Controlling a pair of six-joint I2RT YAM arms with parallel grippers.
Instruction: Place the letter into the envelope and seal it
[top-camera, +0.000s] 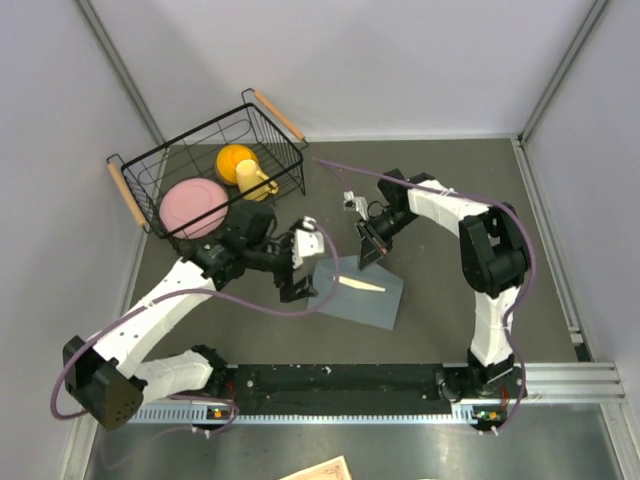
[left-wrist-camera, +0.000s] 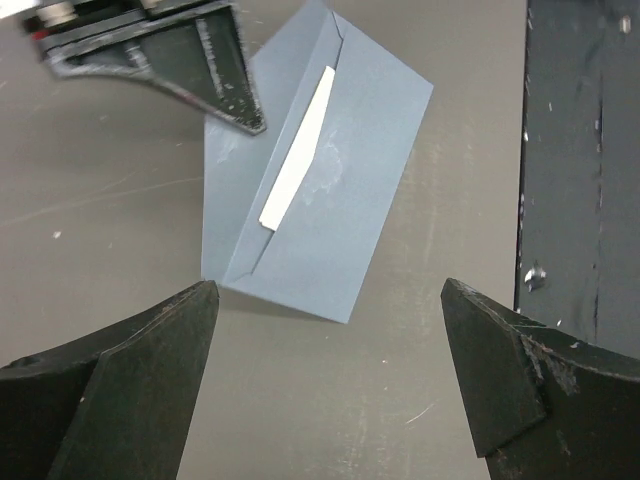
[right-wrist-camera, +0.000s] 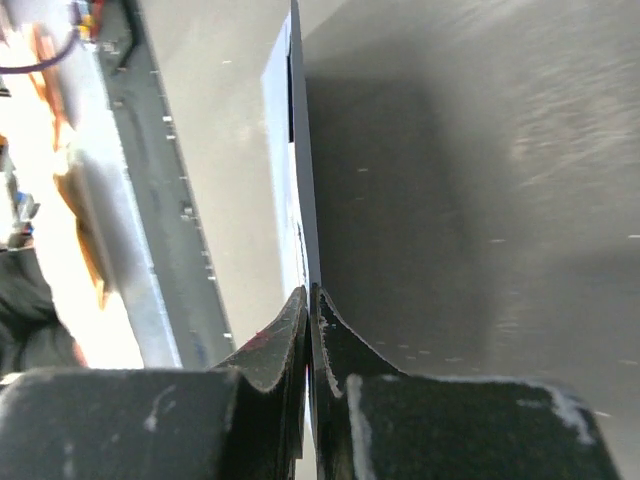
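Right gripper (right-wrist-camera: 310, 295): fingers pressed together on a thin raised edge of the envelope (right-wrist-camera: 283, 110), which the right wrist view shows edge-on; it sits at the centre of the top view (top-camera: 368, 250).
Left gripper (left-wrist-camera: 330, 300): jaws spread wide with nothing between them, over the bare desk (top-camera: 430, 310) just beside the envelope's edge; left of centre in the top view (top-camera: 303, 265).
Envelope (left-wrist-camera: 350, 200): blue-grey paper, rectangular, held above the desk by the right gripper in the lower middle of the top view (top-camera: 375, 300), between the two grippers.
Letter (left-wrist-camera: 298, 160): pale cream, inside the envelope's opening, showing only as a narrow slanted strip; in the top view it is a thin sliver (top-camera: 362, 286).
Wire basket (top-camera: 180, 132): black, with two wooden handles (top-camera: 278, 115), in the upper left of the top view, well apart from the envelope.
Basket contents: a pink plate (top-camera: 195, 205), a yellow cup (top-camera: 245, 168) and an orange dish, side by side.
Count: one envelope, one letter, one basket holding three things, two grippers.
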